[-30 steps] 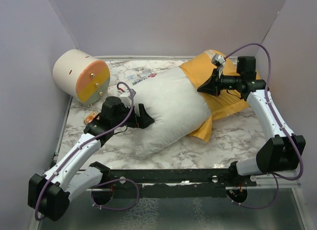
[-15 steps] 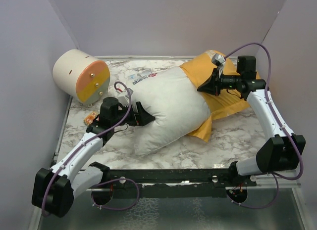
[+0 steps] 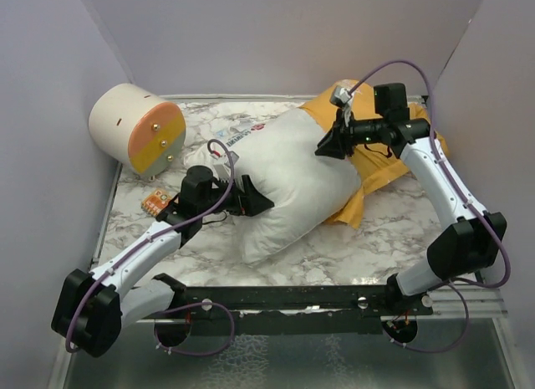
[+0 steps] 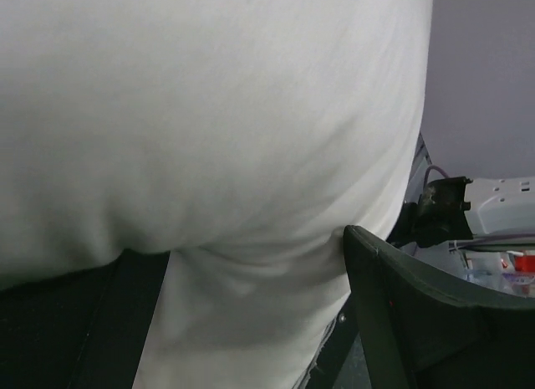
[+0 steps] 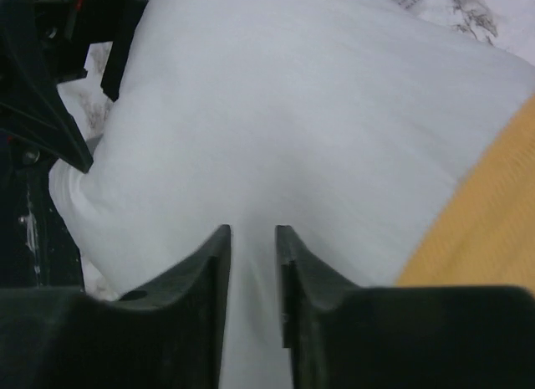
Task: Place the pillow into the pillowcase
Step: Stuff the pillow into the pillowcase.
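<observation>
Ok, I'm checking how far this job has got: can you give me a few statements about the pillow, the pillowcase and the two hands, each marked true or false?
1. The pillow is fully inside the pillowcase. False: only its far right end is in, and most of it lies outside.
2. The left hand is open, with a finger on either side of the pillow's near left end. True.
3. A cream-and-orange cylinder lies at the back left of the table. True.
4. The right hand hovers over the cylinder. False: it is at the pillow, beside the pillowcase's mouth.
</observation>
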Tool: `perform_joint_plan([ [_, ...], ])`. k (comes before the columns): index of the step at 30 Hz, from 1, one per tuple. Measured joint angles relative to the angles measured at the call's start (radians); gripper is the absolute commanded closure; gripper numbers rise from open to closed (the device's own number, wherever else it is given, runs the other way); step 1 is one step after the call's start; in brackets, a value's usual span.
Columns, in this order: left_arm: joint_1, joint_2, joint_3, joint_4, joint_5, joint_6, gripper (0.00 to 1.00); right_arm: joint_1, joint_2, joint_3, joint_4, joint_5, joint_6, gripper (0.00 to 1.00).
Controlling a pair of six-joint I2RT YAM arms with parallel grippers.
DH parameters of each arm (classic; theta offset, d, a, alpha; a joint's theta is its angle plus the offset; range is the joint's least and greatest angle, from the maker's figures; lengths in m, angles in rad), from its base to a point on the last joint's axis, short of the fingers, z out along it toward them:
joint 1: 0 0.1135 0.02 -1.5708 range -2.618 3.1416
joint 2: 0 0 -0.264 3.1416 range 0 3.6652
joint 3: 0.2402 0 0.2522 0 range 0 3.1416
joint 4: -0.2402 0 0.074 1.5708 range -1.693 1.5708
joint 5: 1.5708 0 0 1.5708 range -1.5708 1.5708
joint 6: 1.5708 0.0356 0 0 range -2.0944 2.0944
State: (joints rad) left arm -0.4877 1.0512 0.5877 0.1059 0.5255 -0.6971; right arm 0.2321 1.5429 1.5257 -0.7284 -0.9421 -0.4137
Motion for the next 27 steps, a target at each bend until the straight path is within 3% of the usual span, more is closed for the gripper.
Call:
perform_joint_plan([
  [2, -0.012, -0.002, 0.000, -0.001, 0.000, 0.011, 0.12, 0.016, -0.023, -0.044, 0.002, -0.001, -0.010, 0.42],
  [5, -0.023, -0.021, 0.012, -0.050, -0.014, 0.051, 0.12, 0.018, -0.095, -0.124, -0.002, -0.003, -0.019, 0.31],
  [16, -0.023, -0.103, 0.175, -0.244, -0.062, 0.158, 0.14, -0.302, -0.397, -0.328, 0.132, -0.176, 0.030, 0.30],
  [21, -0.056, -0.035, 0.299, -0.265, -0.086, 0.186, 0.15, -0.319, -0.393, -0.368, 0.132, -0.184, 0.037, 0.31],
  [27, -0.191, 0.095, 0.478, -0.358, -0.217, 0.300, 0.16, -0.319, -0.404, -0.400, 0.121, -0.131, 0.014, 0.37],
])
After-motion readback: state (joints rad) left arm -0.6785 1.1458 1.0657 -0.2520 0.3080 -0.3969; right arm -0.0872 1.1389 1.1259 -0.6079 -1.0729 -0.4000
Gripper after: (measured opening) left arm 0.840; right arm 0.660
